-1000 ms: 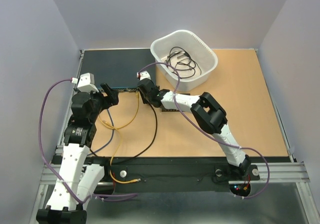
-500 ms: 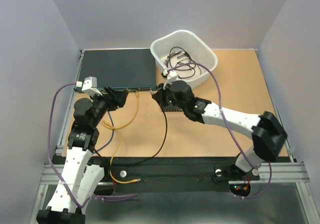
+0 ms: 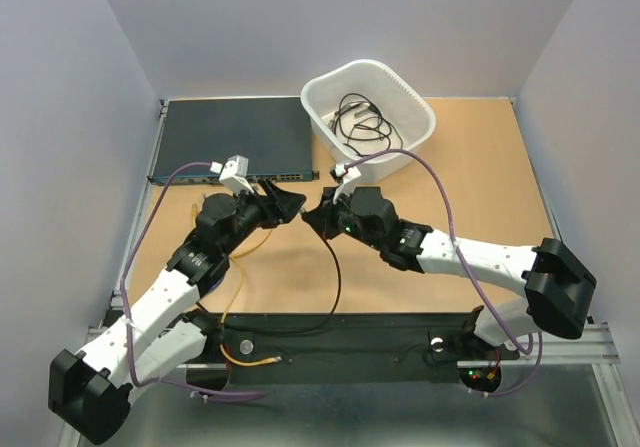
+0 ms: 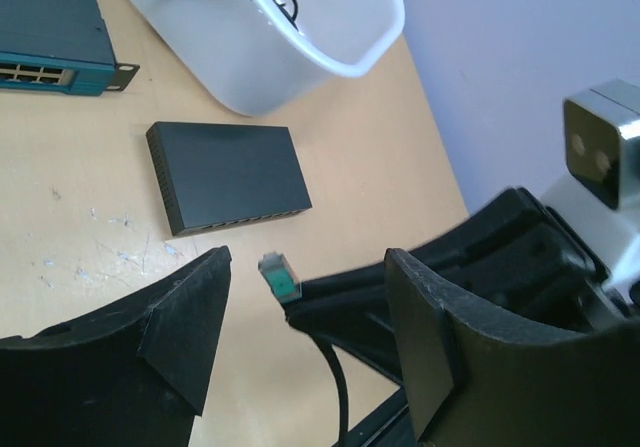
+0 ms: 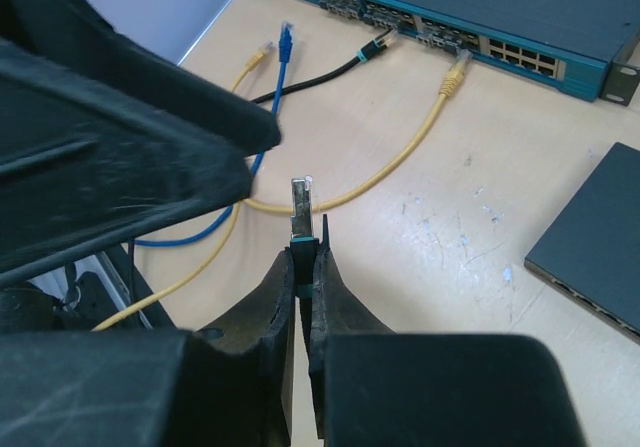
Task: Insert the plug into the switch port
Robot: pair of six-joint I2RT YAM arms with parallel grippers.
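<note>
Tan tabletop [image 3: 480,197], black switch [image 4: 230,172], green-booted plug [image 5: 301,202]

The spread fingers [image 4: 190,317] of your left tool [image 3: 292,205] flank the plug [image 4: 279,276] gripped in your right tool [image 5: 303,252]. Bare worktop [image 4: 90,197] fronts the switch ports [image 4: 240,224] of the small black box [image 4: 230,167]; the white tub [image 4: 250,57] stands just behind. Cables [image 5: 400,162] lie before the rack unit [image 5: 520,7].

A tan wooden desk [image 3: 480,257] fills the middle of the enclosure. Plain pale lavender walls [image 3: 300,27] rise behind the desk and on both its sides. A black strip [image 3: 380,329] runs along the desk's near edge, and a silver metal rail [image 3: 570,345] lies just past it. Soft, even light falls on the desk, leaving only faint shadows.
</note>
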